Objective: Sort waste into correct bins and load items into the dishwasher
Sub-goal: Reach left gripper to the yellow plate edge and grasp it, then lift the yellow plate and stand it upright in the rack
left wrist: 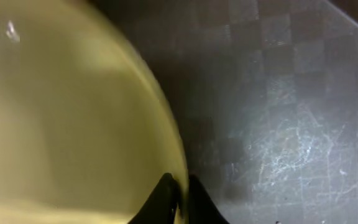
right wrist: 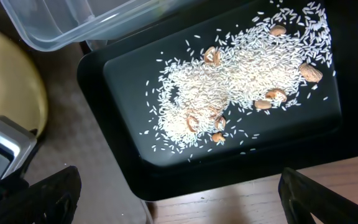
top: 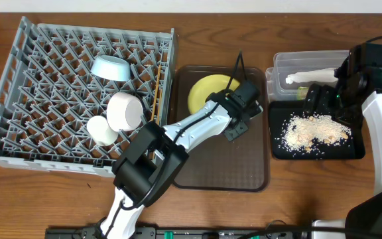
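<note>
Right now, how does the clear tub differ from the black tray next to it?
The clear tub is see-through with taller walls; the black tray is opaque and shallow. The clear tub holds a crumpled white napkin; the black tray holds scattered rice with a few brown bits. Both are rectangular, of similar width, and sit one behind the other.

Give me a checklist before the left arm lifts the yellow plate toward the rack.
1. Left jaws astride rim of round yellow plate: ok.
2. Jaws clamped firmly on it: ok.
3. Free pegs in square grey plastic dish rack: ok, front rows bare.
4. Path clear of thin wooden chopsticks: not ok, they lie along rack's right wall.
5. Right jaws open, parked over shallow black rectangular tray: ok.
</note>
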Available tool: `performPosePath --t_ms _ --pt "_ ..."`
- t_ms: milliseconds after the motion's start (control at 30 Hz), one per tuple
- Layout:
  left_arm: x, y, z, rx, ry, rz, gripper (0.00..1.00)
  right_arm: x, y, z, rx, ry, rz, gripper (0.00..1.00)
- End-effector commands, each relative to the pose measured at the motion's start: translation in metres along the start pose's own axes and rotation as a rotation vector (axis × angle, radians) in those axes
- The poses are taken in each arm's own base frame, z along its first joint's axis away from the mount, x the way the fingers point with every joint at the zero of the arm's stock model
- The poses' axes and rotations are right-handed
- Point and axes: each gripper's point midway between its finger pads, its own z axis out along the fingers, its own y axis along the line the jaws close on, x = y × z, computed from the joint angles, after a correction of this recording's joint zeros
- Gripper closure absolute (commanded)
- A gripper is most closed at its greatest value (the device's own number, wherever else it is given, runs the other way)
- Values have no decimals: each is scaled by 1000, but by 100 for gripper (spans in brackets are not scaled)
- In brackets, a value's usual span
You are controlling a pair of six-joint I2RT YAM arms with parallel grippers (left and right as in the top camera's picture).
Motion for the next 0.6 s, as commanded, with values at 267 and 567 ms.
performPosePath --t_ms 267,567 --pt "-25 38 -87 -185 -151 -52 92 -3 2 -10 -12 -27 -9 1" --pt "-29 89 -183 -243 -367 -285 92 -2 1 -10 -12 -26 -9 1"
